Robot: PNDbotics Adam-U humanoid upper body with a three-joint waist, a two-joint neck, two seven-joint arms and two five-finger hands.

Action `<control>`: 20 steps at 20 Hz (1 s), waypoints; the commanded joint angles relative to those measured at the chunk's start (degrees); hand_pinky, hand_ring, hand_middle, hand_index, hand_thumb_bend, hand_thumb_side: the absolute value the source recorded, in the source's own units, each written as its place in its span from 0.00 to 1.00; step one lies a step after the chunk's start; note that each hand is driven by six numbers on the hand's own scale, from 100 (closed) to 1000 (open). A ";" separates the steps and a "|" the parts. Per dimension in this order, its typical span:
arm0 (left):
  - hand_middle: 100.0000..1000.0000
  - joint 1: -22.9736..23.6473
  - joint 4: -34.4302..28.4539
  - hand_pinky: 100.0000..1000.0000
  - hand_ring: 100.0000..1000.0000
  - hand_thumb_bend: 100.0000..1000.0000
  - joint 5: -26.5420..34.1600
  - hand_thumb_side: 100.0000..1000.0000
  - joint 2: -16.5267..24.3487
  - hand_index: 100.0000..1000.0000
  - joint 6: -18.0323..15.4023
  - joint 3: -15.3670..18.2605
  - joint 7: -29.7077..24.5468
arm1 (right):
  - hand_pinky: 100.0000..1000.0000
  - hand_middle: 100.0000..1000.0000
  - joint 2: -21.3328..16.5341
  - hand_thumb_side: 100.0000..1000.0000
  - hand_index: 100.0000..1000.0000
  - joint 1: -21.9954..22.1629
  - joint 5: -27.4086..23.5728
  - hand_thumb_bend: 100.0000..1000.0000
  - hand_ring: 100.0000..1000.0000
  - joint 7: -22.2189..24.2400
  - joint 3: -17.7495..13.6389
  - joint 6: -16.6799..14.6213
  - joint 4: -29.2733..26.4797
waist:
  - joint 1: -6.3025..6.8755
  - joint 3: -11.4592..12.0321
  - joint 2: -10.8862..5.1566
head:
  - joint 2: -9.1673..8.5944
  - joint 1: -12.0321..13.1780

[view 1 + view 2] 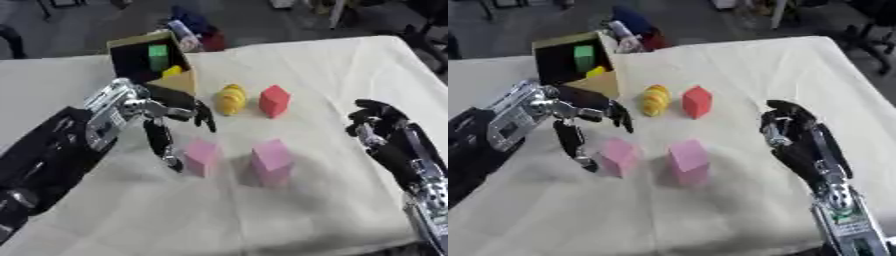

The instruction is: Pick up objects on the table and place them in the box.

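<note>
The left hand (144,112) comes in from 9 o'clock, forearm slanting up from the lower left corner, wrist high, silver knuckles catching the light. Its fingers are spread and relaxed, released, holding nothing. The thumb (164,145) points down toward 6 o'clock and its tip sits just beside the near pink block (201,157), at that block's 9 o'clock side; whether it touches is hard to tell. The other fingers (203,117) reach out toward 3 o'clock, hanging above the cloth near the yellow object.

2 pink blocks stand at the centre of the table (332,75): the near pink block on the left, and the second pink block (272,161) just beside it at 3 o'clock, apart from it. Beyond them, toward 12 o'clock, the yellow object (230,99) and the red block (275,100) sit side by side, close but not touching.

The box (179,82) stands at 11 o'clock, upright with its opening facing up, and inside it a green block (157,56) and a yellow piece (171,71) show.

The right hand (785,125) rests at 3 o'clock, arm running in from the lower right corner, fingers loosely curled, nothing in them, well apart from every block.
</note>
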 commanded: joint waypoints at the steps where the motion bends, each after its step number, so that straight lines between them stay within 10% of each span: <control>1: 0.78 -0.57 0.36 0.80 0.75 0.57 -2.02 0.14 -0.76 0.86 -6.88 1.40 -6.51 | 0.59 0.57 -0.77 0.39 0.77 -0.77 -0.25 0.00 0.54 0.19 -0.24 -0.09 -1.13 | 0.19 -0.16 -0.43 | -0.05 0.13; 11: 0.40 0.43 0.39 0.54 0.41 0.40 -3.46 0.03 -1.06 0.55 -6.04 3.85 -1.89 | 0.59 0.57 -0.66 0.39 0.77 -0.75 -0.26 0.00 0.54 0.05 -0.37 -0.07 -1.06 | 0.14 -0.19 -0.50 | -0.23 -0.06; 20: 0.40 -3.25 -8.20 0.55 0.42 0.39 -1.50 0.01 6.52 0.54 3.13 13.04 5.68 | 0.59 0.57 -0.99 0.39 0.77 -0.29 -0.23 0.00 0.54 -0.18 -0.49 0.01 -0.81 | 0.44 0.51 -1.18 | 0.03 -0.36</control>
